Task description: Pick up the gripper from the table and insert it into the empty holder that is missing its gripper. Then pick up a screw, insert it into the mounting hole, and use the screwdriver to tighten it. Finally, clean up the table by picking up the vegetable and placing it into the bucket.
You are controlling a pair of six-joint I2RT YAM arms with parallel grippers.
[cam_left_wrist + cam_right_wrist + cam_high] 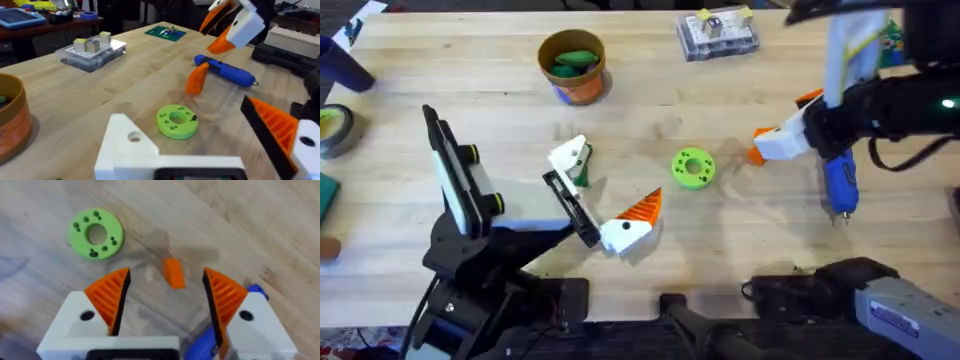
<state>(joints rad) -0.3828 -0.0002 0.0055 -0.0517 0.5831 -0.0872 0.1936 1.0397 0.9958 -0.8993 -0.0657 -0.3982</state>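
A loose orange gripper piece (172,273) stands on the wood beside the blue screwdriver (840,185), also seen from the left wrist (197,79). My right gripper (167,300) hovers open above it, fingers to either side, touching nothing. My left gripper (605,190) is open near the table's middle. One side carries the bare white holder (130,145) and the other an orange ribbed finger (277,127). A small dark green vegetable (582,176) lies by the holder. The orange bucket (575,65) stands at the back with green pieces inside.
A lime green ring (693,168) lies between the two grippers. A clear parts case (718,33) sits at the back edge. A tape roll (332,130) and a dark blue cylinder (340,60) are at the far left. My right arm's black base is at the front right.
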